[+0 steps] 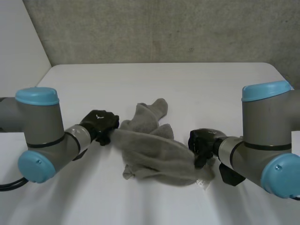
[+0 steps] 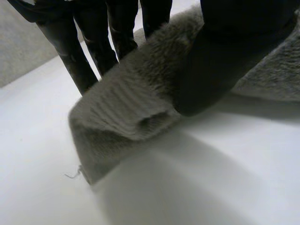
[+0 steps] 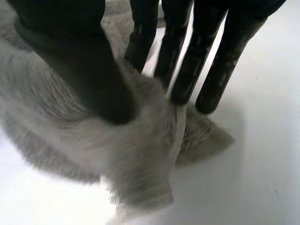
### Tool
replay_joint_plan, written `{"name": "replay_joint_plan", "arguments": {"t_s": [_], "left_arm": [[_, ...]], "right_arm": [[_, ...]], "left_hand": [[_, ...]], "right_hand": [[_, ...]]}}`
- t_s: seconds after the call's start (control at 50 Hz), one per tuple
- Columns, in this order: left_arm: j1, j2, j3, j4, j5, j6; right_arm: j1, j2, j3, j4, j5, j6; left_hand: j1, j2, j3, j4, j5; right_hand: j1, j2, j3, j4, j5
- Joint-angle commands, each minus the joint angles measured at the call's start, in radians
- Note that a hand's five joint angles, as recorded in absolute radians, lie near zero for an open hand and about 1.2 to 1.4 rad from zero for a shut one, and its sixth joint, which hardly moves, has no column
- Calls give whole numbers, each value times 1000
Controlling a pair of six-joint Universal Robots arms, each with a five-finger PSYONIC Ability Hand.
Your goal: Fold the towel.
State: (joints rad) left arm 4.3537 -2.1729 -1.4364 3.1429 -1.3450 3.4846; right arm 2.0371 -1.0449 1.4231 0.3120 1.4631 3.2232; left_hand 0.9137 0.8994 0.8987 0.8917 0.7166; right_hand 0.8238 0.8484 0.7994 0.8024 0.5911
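On the white table (image 1: 197, 89), towards its near edge, a grey terry towel (image 1: 150, 150) lies crumpled between the two hands. Bunched, not flat. One lobe sticks out towards the far side of the table, and the main mass sags in a band from one hand to the other.

Left hand (image 1: 99, 123): at the towel's left end, where the cloth narrows to a gathered edge. Left wrist view: thumb (image 2: 220, 70) bears down on the top face of the towel (image 2: 126, 108), with the fingers (image 2: 70, 51) straight and close together on the other side of the cloth. The edge is pinched between them. Below the grip the edge rolls over into a small fold. A loose thread (image 2: 72, 175) trails from the corner just above the table.

Right hand (image 1: 202, 143): at the towel's right end, near its lower corner. Right wrist view: thumb (image 3: 89, 79) sits on the towel (image 3: 131, 159), fingers (image 3: 187, 70) straight behind it, cloth nipped between. A flap hangs down under the thumb. Another corner lies flat on the table beyond the fingertips.

Left arm (image 1: 42, 131) and right arm (image 1: 267, 140) come in low from either side, grey with light-blue caps. A grey concrete wall (image 1: 164, 28) stands beyond the table's far edge.
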Motion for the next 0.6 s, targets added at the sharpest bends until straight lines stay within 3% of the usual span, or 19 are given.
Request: {"name": "replay_joint_plan", "arguments": {"t_s": [0.02,0.1,0.12,0.14,0.18,0.2,0.22,0.6], "left_arm": [[-14,27,167,6,-42,-9],[-16,45,227,2,-58,-16],[-19,47,237,-3,-60,-16],[-19,47,237,-3,-60,-16],[-22,50,209,-20,-59,-15],[-22,50,209,-20,-59,-15],[-22,50,180,-27,-59,-9],[0,35,73,-23,-60,-4]], "right_arm": [[2,14,-125,-25,-9,-13],[11,38,-191,-16,-7,-10],[18,42,-188,-13,-6,-10],[18,42,-188,-13,-6,-10],[28,33,-155,-10,-6,-5],[28,32,-154,-10,-6,-5],[22,23,-130,-11,-4,-5],[17,42,-29,-59,-1,-14]], "left_hand": [[483,497,498,505,505],[483,497,498,505,505],[483,497,498,505,505],[483,497,498,505,505],[483,497,498,505,505],[483,497,498,505,505],[483,497,498,505,505],[482,497,497,504,505]], "right_hand": [[572,548,597,594,631],[572,548,597,594,631],[312,287,336,333,370],[309,285,334,331,367],[-44,-69,-20,-23,14],[-46,-71,-22,-25,12],[-200,-225,-176,-179,-142],[-258,-283,-233,-237,-200]]}}
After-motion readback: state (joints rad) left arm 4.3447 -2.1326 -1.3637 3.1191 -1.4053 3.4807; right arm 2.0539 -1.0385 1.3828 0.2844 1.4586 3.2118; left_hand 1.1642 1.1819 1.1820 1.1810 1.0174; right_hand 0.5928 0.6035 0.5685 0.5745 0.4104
